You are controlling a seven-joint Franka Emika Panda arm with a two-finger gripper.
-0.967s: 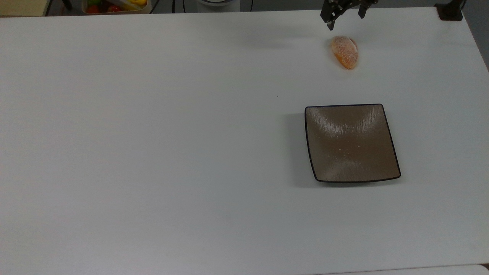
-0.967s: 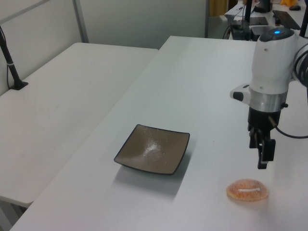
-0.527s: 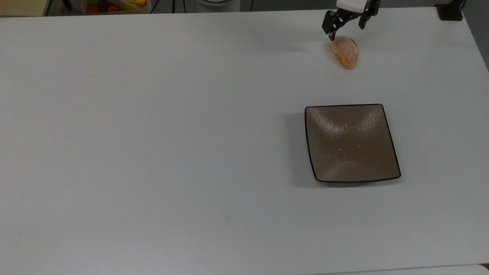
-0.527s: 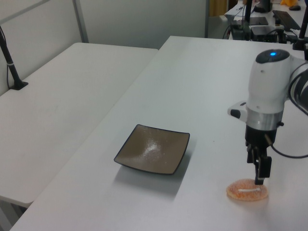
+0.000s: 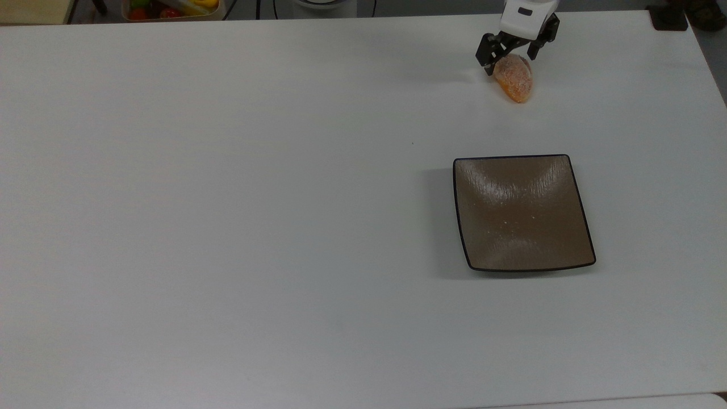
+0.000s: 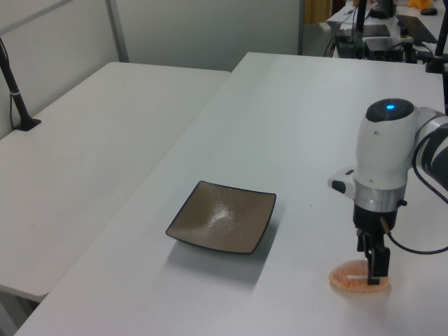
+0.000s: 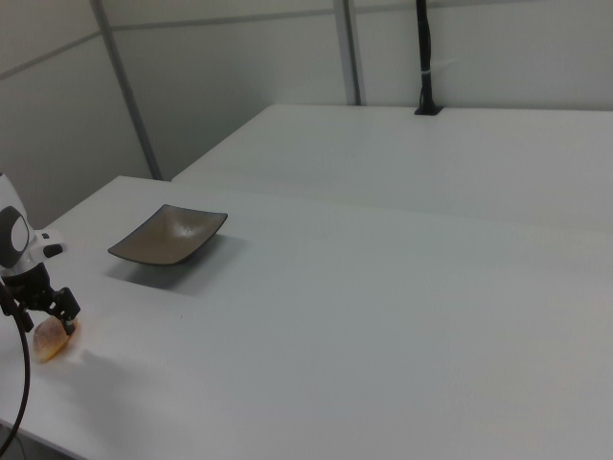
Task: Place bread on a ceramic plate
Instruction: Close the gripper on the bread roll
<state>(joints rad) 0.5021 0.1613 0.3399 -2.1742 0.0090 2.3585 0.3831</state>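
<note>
Fingers [image 5: 489, 64] spread, straddling the upper end of the bread [image 5: 514, 82] in the top view, tips low at the table [image 5: 227, 199]; the gripper [image 5: 510, 57] has not closed on it, so the grasp step is in hand. Next move calls for closing on the roll, lifting, and carrying it to the ceramic plate [image 5: 571, 170], which sits apart toward the top view's bottom. Bread: small oval, orange-golden, pale speckled crust, lying flat near the table's far edge; plate square, brown-grey, black-rimmed, glossy.
</note>
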